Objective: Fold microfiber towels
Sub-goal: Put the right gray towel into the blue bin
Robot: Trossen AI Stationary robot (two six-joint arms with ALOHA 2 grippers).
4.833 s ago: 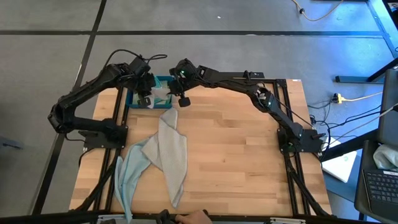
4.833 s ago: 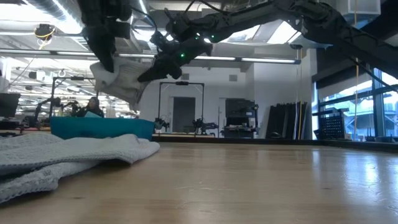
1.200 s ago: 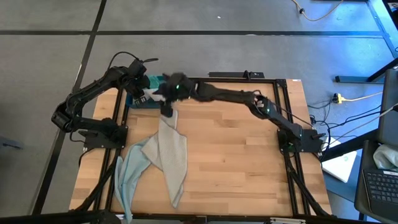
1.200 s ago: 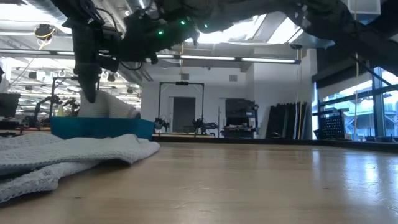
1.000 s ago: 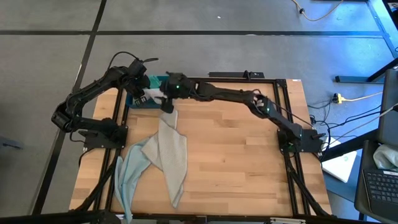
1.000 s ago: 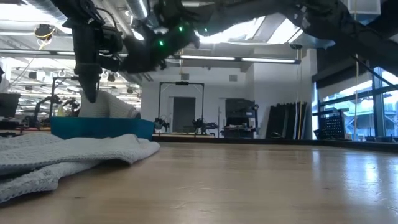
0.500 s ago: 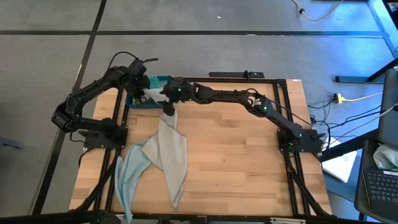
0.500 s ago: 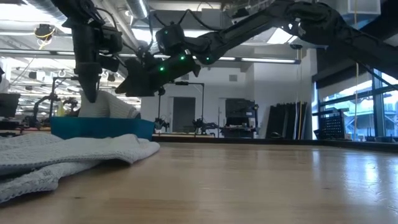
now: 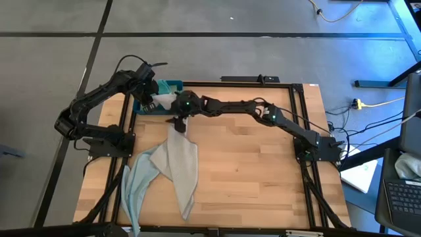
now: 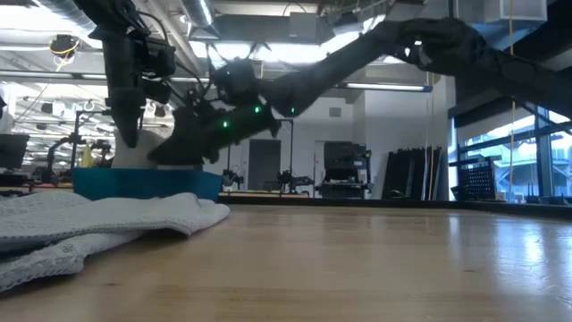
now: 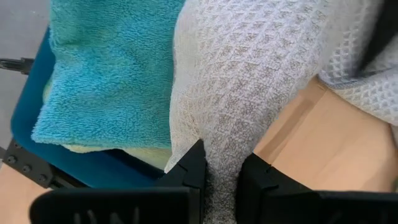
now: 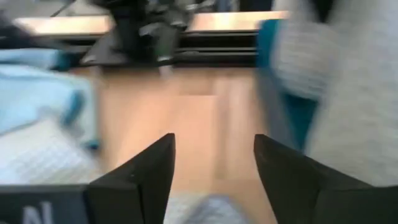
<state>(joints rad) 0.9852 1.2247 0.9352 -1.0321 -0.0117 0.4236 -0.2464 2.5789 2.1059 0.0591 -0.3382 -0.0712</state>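
A dark blue tray [image 9: 172, 84] at the far left holds a teal towel [image 11: 106, 68] on a pale green one [image 11: 127, 149]. My left gripper [image 9: 150, 100] stands over the tray, shut on a light grey waffle towel [image 11: 249, 74]. A second grey towel [image 9: 181, 158] lies crumpled on the table, partly over a pale blue towel [image 9: 137, 187]. My right gripper [image 9: 176, 121] hangs open well above that grey towel's far end [image 12: 205, 208], its fingers clear of it. My left gripper pinches a bunched fold of the grey waffle towel [image 11: 219, 163] between its two fingers, coming from above and pointing down [image 10: 125, 121]. The towel lies against the teal towel in the tray and spills over the tray's edge toward the table.
The metal frame rails [image 9: 230, 83] run along the table's edges. Bare wood [image 9: 256, 171] fills the middle and right of the table. The right arm [image 9: 263, 112] stretches across the far side from its base at the right.
My right gripper has come down from beside the tray toward the table's near edge and now hangs well above the far end of the grey towel on the table. My left gripper has kept its hold and moved down and a little sideways.
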